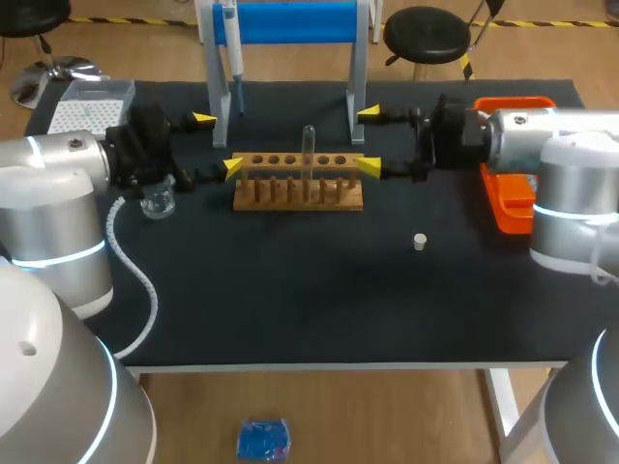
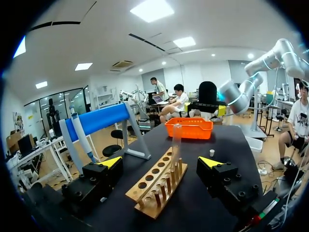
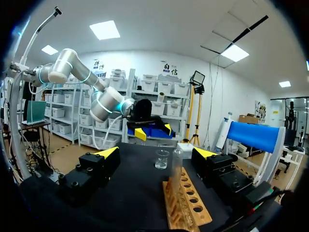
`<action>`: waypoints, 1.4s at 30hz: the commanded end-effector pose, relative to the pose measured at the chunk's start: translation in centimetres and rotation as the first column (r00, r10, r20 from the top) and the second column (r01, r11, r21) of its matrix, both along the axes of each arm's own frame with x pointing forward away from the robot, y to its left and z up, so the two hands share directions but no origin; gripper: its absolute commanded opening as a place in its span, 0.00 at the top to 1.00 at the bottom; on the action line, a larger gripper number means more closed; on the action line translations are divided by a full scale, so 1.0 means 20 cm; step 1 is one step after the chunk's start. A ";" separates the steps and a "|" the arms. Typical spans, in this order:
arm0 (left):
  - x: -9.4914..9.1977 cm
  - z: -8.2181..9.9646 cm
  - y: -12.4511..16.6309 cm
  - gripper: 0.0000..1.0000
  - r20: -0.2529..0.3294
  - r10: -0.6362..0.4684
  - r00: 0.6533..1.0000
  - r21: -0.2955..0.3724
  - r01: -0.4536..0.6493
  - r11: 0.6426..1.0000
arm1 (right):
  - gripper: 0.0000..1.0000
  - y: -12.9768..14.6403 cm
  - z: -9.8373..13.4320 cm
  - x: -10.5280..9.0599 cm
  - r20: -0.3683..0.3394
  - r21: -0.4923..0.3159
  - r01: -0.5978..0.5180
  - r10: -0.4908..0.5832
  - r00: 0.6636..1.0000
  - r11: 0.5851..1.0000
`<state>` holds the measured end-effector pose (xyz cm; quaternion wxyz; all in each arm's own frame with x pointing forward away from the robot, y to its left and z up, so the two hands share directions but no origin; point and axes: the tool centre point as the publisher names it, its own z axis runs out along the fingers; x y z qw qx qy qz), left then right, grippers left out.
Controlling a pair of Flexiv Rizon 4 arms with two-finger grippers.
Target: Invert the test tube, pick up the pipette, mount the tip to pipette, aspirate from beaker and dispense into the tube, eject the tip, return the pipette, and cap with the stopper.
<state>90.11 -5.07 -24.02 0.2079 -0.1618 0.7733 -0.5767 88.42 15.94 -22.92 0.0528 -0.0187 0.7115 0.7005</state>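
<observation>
Left arm [image 1: 58, 164] and right arm [image 1: 527, 140] face each other across the wooden rack [image 1: 298, 193], jaws spread wide.

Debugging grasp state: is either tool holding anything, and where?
Nothing is held. Left tool and right tool are both open, one at each end of the wooden rack; the test tube stands in it.

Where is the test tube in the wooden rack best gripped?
Probably the bare upper length of the test tube, approached horizontally from either side. It stands upright, its lower part sits in the wooden rack, and only the glass above is free.
</observation>
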 end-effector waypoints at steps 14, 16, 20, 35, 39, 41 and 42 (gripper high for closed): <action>0.00 -0.01 0.00 0.00 0.003 0.002 1.000 -0.001 -0.002 1.000 | 0.00 0.26 -0.24 0.21 -0.114 -0.056 -0.061 0.054 0.992 0.997; 0.00 -0.01 0.00 0.00 0.003 0.002 1.000 -0.001 -0.002 1.000 | 0.00 0.28 -0.24 0.23 -0.104 -0.071 -0.066 0.058 0.993 0.995; 0.00 -0.01 0.00 0.00 0.003 0.002 1.000 -0.001 -0.002 1.000 | 0.00 0.33 -0.25 0.24 -0.091 -0.082 -0.067 0.060 0.994 0.994; 0.00 -0.01 0.00 0.00 0.003 0.002 1.000 -0.001 -0.002 1.000 | 0.25 0.43 -0.31 0.26 -0.100 -0.074 -0.032 0.025 0.995 0.997; 0.00 -0.01 0.00 0.00 0.003 0.002 1.000 -0.001 -0.002 1.000 | 0.63 0.44 -0.31 0.27 -0.098 -0.071 -0.009 0.002 0.995 0.997; 0.00 -0.01 0.00 0.00 0.003 0.002 1.000 -0.001 -0.002 1.000 | 0.81 0.44 -0.31 0.27 -0.105 -0.066 -0.004 -0.003 0.994 0.998; 0.00 -0.01 0.00 0.00 0.003 0.002 1.000 -0.001 -0.002 1.000 | 0.87 0.44 -0.31 0.27 -0.103 -0.065 0.003 -0.010 0.995 0.998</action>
